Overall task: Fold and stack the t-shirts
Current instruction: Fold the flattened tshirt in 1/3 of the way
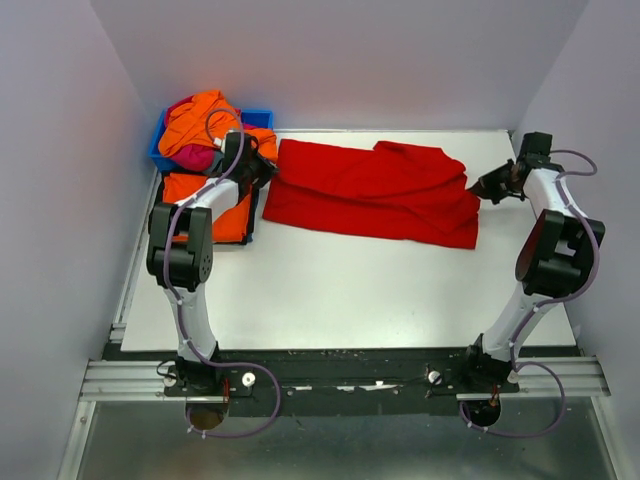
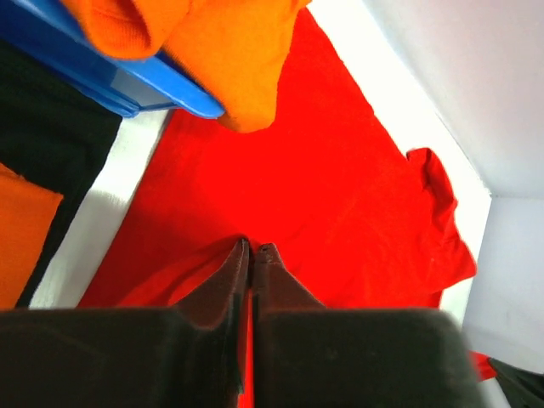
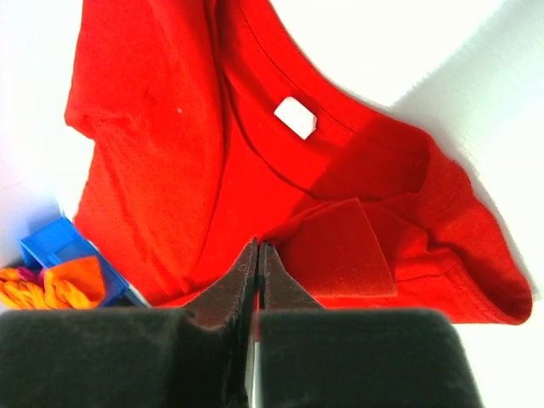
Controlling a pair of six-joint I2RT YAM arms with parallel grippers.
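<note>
Left gripper (image 2: pixel 252 248): its black fingers are pressing together and pinching the left end of the bright red cloth t-shirt (image 1: pixel 375 190).
Right gripper (image 3: pixel 257 246): its black fingers are pressing together too. They seem to be pinching a raised fold at the right end, near the collar with the small white label (image 3: pixel 295 117).
Red shirt place: it is lying bumpy and partly folded on the far part of the flat white table (image 1: pixel 350 290), between the two grippers.
Long way: it is running left to right, so each gripper is sitting at one end.
Folded orange cloth t-shirt (image 1: pixel 225 215): it is lying at the left, just beside the red one and closest to the left arm.
Blue plastic bin (image 1: pixel 262 117): it is sitting in the far left corner.
Next move, I think: both grippers are going to need to let go and grip the red shirt again at its near corners.
</note>
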